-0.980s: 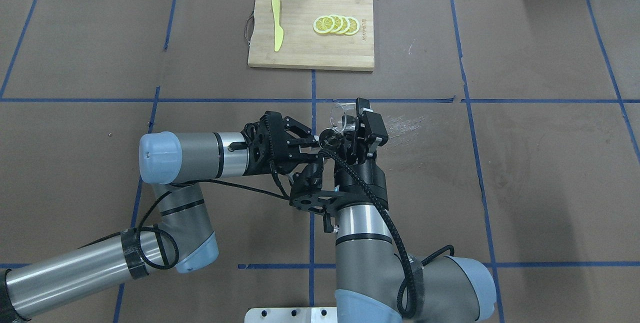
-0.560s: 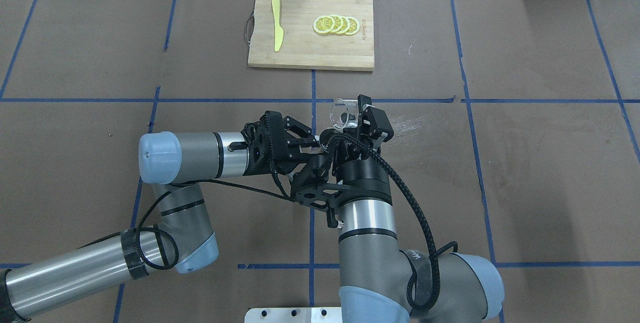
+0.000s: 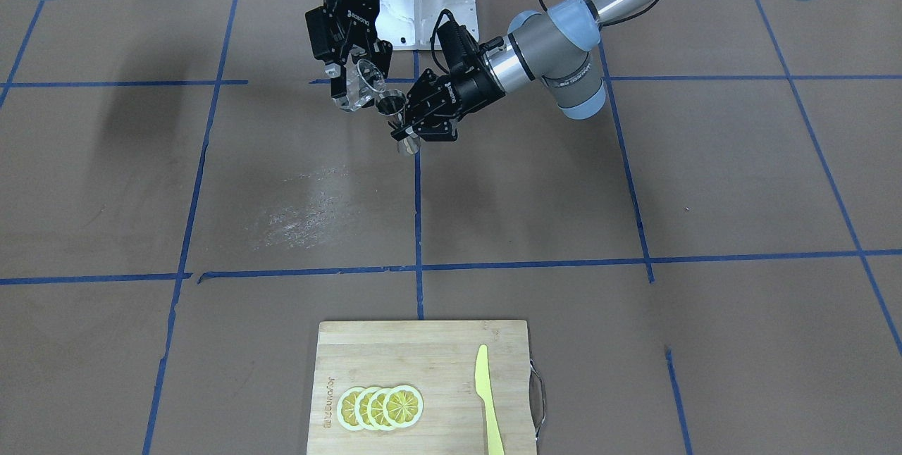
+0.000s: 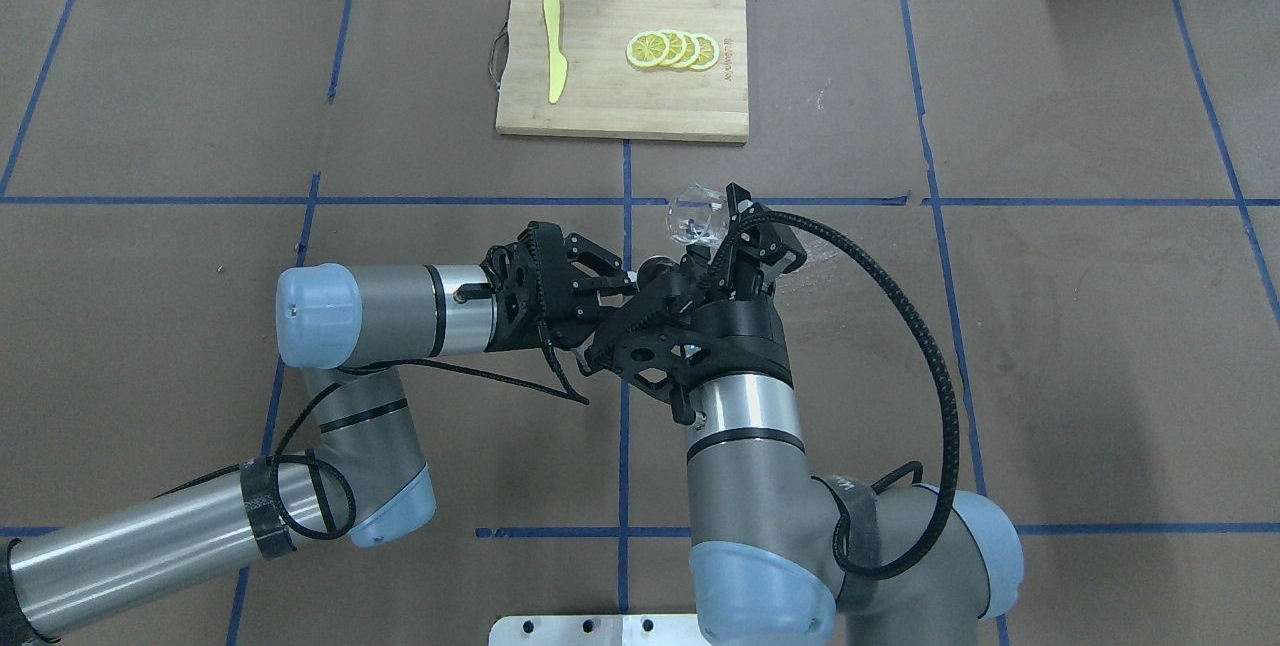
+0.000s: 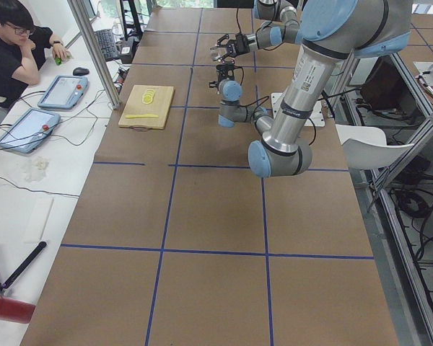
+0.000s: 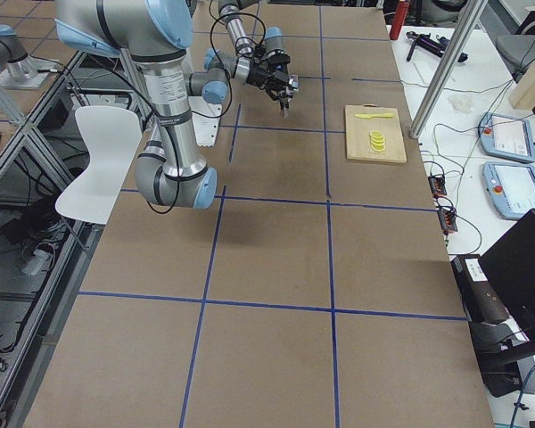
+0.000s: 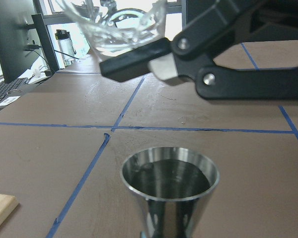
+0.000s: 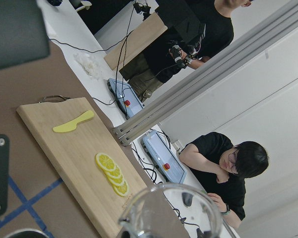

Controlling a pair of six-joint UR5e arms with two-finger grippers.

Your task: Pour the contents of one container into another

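My right gripper (image 3: 359, 85) is shut on the clear glass cup (image 3: 368, 80), holding it tilted in the air just above and beside the steel jigger (image 3: 394, 106). My left gripper (image 3: 405, 127) is shut on the jigger's narrow waist and keeps it upright over the table. From above, the cup (image 4: 695, 216) sticks out past the right gripper (image 4: 715, 228), and the right wrist hides most of the jigger. The left wrist view shows the jigger's open mouth (image 7: 170, 176) with the cup (image 7: 114, 22) high at the upper left. I cannot tell whether the cup holds anything.
A wooden cutting board (image 4: 600, 96) lies at the far middle with a yellow knife (image 4: 553, 51) and several lemon slices (image 4: 672, 49). A pale smear (image 3: 303, 212) marks the brown table cover. Two people (image 8: 223, 163) are beyond the far edge.
My right wrist has rolled, turning the cup and shifting it slightly away from the robot. Its cable has swung out to the right. The left arm and the jigger have stayed put.
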